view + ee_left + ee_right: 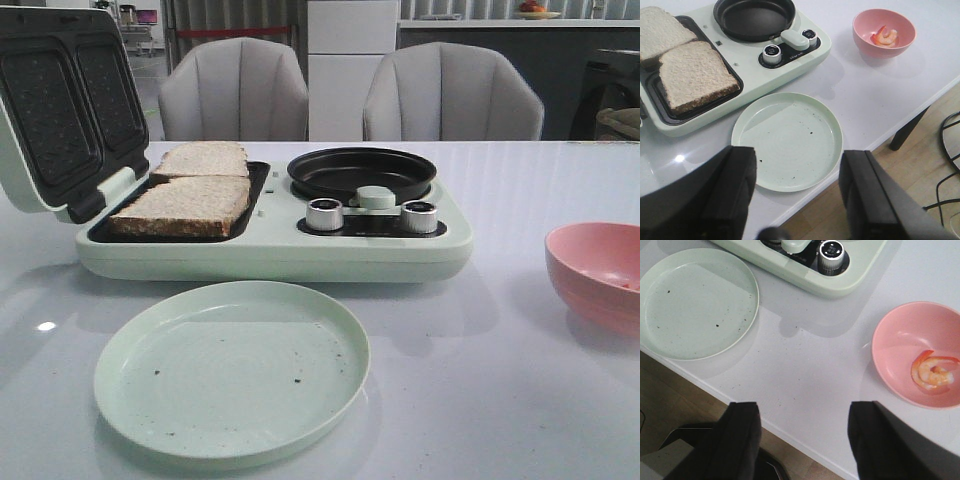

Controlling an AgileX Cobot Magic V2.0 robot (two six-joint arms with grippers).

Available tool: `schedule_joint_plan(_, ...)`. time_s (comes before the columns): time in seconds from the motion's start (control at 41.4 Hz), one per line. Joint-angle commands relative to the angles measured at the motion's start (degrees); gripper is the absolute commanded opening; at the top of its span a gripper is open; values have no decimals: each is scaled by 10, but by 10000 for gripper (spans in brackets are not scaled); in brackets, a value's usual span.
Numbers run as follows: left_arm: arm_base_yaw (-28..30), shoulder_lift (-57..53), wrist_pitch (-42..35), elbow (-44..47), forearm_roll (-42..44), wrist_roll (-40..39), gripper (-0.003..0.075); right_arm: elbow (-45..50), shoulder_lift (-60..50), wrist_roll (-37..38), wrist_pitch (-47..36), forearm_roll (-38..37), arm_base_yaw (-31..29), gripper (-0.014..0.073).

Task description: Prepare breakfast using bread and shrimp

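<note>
Two beige wholemeal bread slices lay on the mint-green breakfast maker's grill tray; pale orange shrimp sat in the pink bowl at the bench's three o'clock. Both the left end effector and right end effector hung spread, empty. The right should probably descend squarely over the shrimp.

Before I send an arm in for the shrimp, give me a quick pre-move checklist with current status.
1. Shrimp located in the pink bowl: ok.
2. Right gripper open, nothing held: ok.
3. Left gripper open, nothing held: ok.
4. Both bread slices seated in the sandwich tray, lid up: ok.
5. Round pan free to take the shrimp: ok.
6. Green plate clean: not ok, dark specks on it.
</note>
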Motion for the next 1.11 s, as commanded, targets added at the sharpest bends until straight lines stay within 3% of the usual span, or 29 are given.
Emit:
schedule_joint_plan(0.0,-4,6,-33,-17,22,-2,436,-9,-10,3,-34,-2,0,498)
schedule_joint_plan(0.097,-4,29,-17,-27,37,-2,436,-9,-10,3,-26,-1,0,498)
schedule_joint_plan(0.266,4,106,93,-84,69,-2,428,-9,-8,3,-26,-1,0,498)
schedule_joint_plan(0.459,77,211,143,-151,75,14,264,-9,-8,3,-26,-1,0,498)
schedule_joint_plan(0.652,216,278,132,-200,5,98,98,-9,-8,3,-26,-1,0,498)
schedule_joint_plan(1.087,616,325,23,-217,-312,342,102,-9,-8,3,-26,-1,0,498)
